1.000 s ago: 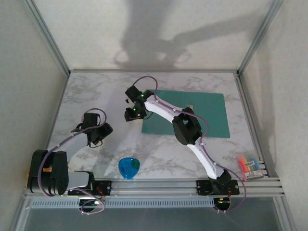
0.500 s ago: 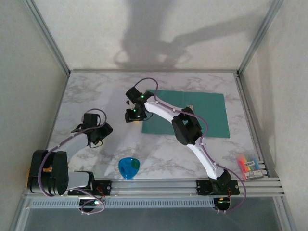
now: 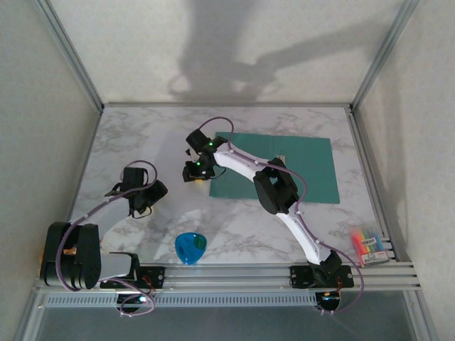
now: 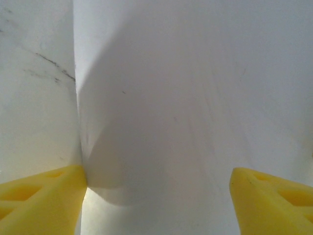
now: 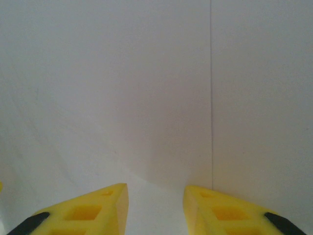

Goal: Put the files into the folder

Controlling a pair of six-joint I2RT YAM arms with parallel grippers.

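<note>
At the far left, with the left pincer (image 4: pixel 158 178): stands wide open, grips nothing, hangs very low over the files (image 4: pixel 195 98), one yellow finger just at the sheet's left edge, beside the bare marble bench (image 4: pixel 34 98). Risks here: closing now and catching only air, or pushing against the edge and buckling the paper. Looks a little raised near that finger, judging by the shadow. Also possible to pinch one sheet and leave others behind, with the number of sheets impossible to tell.

A little to the right, near the front rail, about the blue cup (image 3: pixel 190 247): lies well apart from both pincers, yet could get knocked over when dragging paper carelessly toward the near side.

Next, with the right pincer (image 5: pixel 155 190): shows a narrow gap between its fingers, holds nothing visible, hovers low over white paper crossed by one thin straight line, probably the border of a sheet. In the top view, sits just at the left edge of the folder (image 3: pixel 284 170). Danger here: pressing down while sliding, and so creasing the sheet or shoving the folder away.

Further right, about the folder itself: lies flat on the bench, teal side up, spread open. Possible to lay sheets on it without lifting a cover first; by pushing sheets against an edge, may send them under it.
</note>
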